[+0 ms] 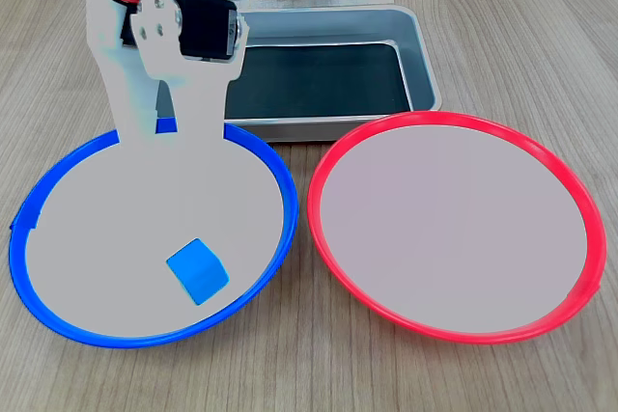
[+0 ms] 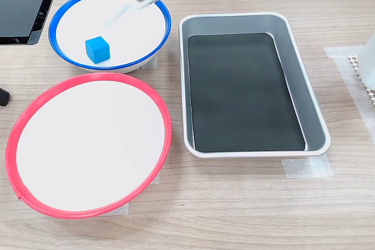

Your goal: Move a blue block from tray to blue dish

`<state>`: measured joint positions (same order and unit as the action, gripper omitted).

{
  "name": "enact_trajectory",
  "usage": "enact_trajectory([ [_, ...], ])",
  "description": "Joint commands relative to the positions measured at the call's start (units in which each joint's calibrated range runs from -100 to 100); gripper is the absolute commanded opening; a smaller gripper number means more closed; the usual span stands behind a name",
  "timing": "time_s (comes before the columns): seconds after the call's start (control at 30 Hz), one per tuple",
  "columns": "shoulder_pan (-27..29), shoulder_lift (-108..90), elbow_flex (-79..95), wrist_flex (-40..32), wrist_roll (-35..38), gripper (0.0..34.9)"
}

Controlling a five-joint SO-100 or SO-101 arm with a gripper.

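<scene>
The blue block (image 1: 198,272) (image 2: 97,48) lies loose on the pale centre of the blue dish (image 1: 280,180) (image 2: 58,19), with nothing touching it. My gripper (image 1: 166,127) (image 2: 114,20) hangs over the same dish, above the block and on the tray's side of it. Its white fingers melt into the dish's pale centre, so the gap between them does not show. The tray (image 1: 420,55) (image 2: 299,74) holds nothing on its black bottom.
A red-rimmed plate (image 1: 328,156) (image 2: 164,115) of the same size lies beside the blue dish, in front of the tray in the first exterior view. The arm's base stands behind the tray. A dark device (image 2: 20,4) sits at the second exterior view's top left.
</scene>
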<state>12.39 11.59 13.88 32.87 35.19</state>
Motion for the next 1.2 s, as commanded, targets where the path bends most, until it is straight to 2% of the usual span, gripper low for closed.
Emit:
enact_trajectory([
  [0.0, -1.5, -7.3, 2.6, -6.3, -6.7, 0.3],
  [0.07, -2.5, -12.3, 8.9, -13.8, -12.2, 0.2],
  [0.13, -3.3, -18.7, 19.2, -25.1, -18.2, 0.2],
  [0.17, -3.7, -21.4, 23.2, -27.6, -20.5, 0.2],
  [0.3, -6.5, -35.9, 38.5, -27.0, -24.6, 0.0],
  [0.5, -10.0, -61.3, 58.8, -15.6, -29.7, 0.0],
  [0.6, -10.2, -78.6, 71.8, -11.9, -32.6, 0.0],
  [0.77, -9.2, -97.2, 84.8, -2.5, -32.7, 0.0],
  [0.8, -8.6, -101.3, 86.1, 3.0, -33.0, 0.0],
  [1.0, -8.4, -110.6, 86.1, 14.4, -35.0, 0.0],
  [1.17, -8.1, -110.7, 86.1, 14.5, -35.3, 0.2],
])
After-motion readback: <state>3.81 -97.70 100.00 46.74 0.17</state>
